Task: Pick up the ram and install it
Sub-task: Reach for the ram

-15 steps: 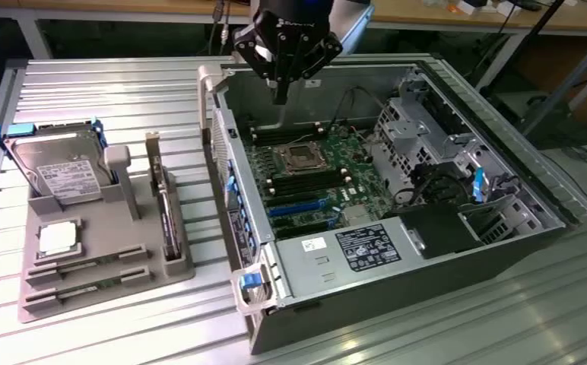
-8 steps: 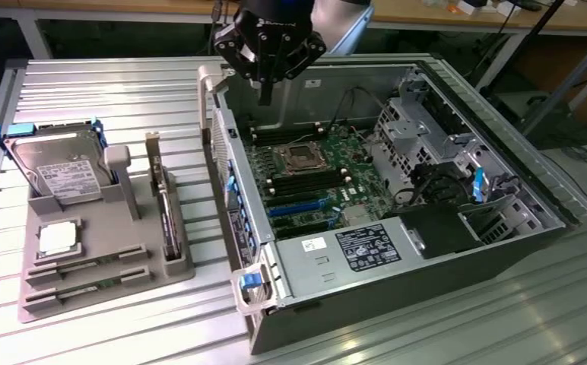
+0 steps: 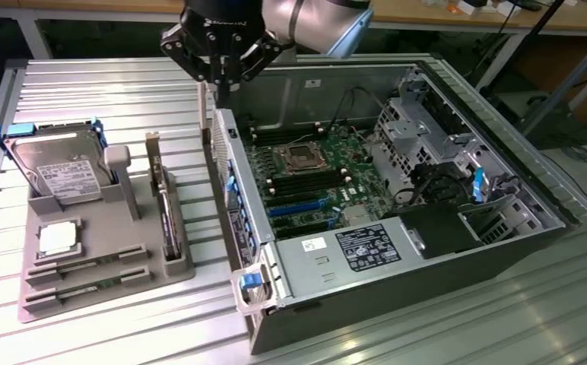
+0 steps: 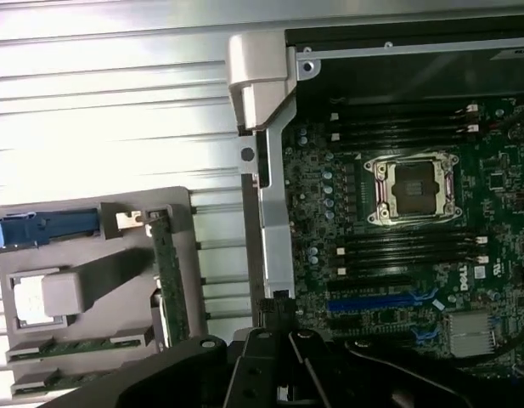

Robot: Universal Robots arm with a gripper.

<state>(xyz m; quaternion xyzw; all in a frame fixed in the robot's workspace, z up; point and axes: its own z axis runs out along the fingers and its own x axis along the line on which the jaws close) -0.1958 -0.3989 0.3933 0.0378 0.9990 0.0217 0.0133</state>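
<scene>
The ram is a thin green stick [image 3: 83,268] lying in a slot at the near end of the grey tray [image 3: 121,293], with a second like it [image 3: 71,293] just in front. In the wrist view both sticks [image 4: 75,346] [image 4: 36,384] lie at the tray's end. My gripper [image 3: 223,80] hangs high above the rear corner of the open computer case [image 3: 395,262], just to the side of the tray, its fingers shut with nothing between them. Its dark body [image 4: 287,374] shows in the wrist view, over the case's side wall. The motherboard's black memory slots [image 4: 406,127] flank the processor socket [image 4: 414,187].
The tray also carries a hard drive [image 3: 60,175] with blue clips, a square silver processor [image 3: 58,237] and a dark expansion card [image 3: 166,209] standing on edge. The case's raised side wall [image 3: 238,205] stands between the tray and the motherboard [image 3: 314,179]. A ribbed metal table [image 3: 101,87] lies underneath.
</scene>
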